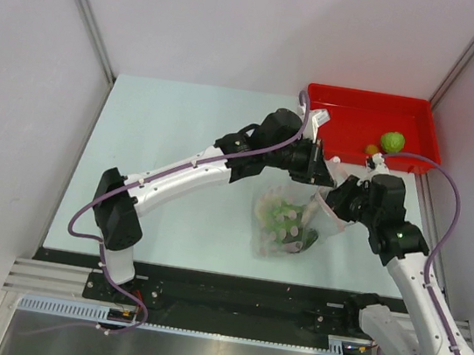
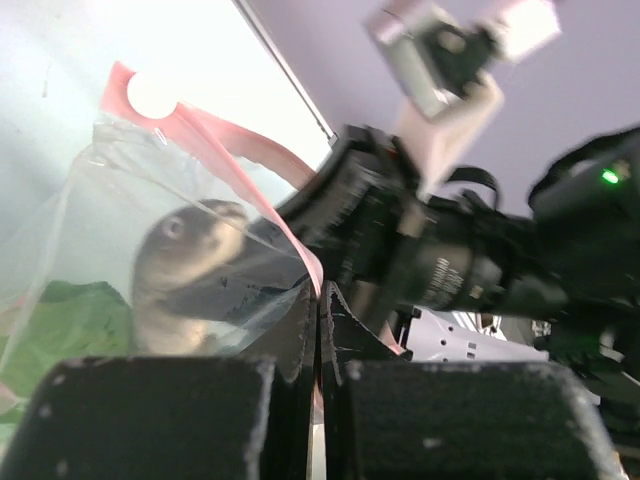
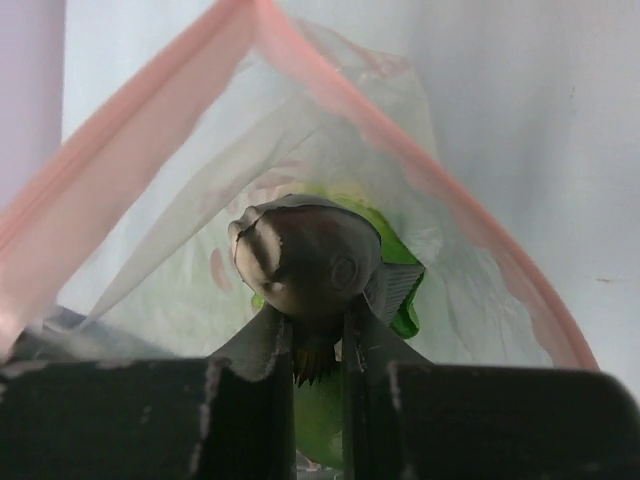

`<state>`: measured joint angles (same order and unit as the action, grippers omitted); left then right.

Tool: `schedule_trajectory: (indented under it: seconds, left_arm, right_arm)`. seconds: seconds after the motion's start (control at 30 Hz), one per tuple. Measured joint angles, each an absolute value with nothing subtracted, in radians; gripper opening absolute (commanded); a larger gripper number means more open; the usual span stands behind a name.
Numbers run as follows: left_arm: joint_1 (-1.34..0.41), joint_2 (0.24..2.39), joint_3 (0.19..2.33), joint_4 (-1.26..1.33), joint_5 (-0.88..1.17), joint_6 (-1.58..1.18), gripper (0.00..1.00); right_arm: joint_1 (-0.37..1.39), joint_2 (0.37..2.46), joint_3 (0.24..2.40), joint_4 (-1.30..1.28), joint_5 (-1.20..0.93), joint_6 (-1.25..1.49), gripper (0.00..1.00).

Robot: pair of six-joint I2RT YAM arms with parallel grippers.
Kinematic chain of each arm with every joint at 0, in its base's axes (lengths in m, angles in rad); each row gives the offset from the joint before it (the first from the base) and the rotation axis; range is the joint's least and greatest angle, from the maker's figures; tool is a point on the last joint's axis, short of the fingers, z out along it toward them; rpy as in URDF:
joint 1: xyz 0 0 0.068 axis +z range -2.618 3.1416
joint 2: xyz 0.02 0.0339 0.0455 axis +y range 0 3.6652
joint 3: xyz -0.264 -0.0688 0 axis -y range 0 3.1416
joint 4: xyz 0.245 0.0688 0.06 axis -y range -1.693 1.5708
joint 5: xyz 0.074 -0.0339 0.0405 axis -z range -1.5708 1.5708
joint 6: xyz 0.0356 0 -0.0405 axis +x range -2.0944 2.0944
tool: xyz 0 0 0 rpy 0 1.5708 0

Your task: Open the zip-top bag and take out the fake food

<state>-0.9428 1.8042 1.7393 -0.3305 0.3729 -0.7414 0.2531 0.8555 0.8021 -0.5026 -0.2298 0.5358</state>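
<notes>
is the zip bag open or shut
The zip-top bag is open: its pink strip spreads in a wide arch, and the right gripper pinches the grey fish through the mouth.

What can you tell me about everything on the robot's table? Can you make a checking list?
Surface: pale green table, flat, no spills seen.
Job's things: zip-top bag in the middle of the table, mouth pulled open; grey fish at the mouth; leafy green piece inside; green fruit and orange fruit lie in the red tray at the far right.
Clutter: nothing seen.
Grippers: left gripper shut on the bag's pink zip strip; right gripper shut on the fish's tail.
Cables: purple cables run along both arms.
Surroundings: white walls on three sides.
</notes>
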Motion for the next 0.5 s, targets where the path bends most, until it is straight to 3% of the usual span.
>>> schedule_trajectory:
  seconds: [0.23, 0.5]
  left_arm:
    - [-0.943, 1.804, 1.751, -0.344, 0.345, -0.742, 0.0]
    - [-0.942, 1.794, 1.742, -0.336, 0.342, -0.733, 0.0]
  right_arm:
    - [0.253, 0.768, 0.889, -0.582, -0.257, 0.488, 0.0]
    - [0.251, 0.758, 1.077, -0.699, -0.123, 0.467, 0.0]
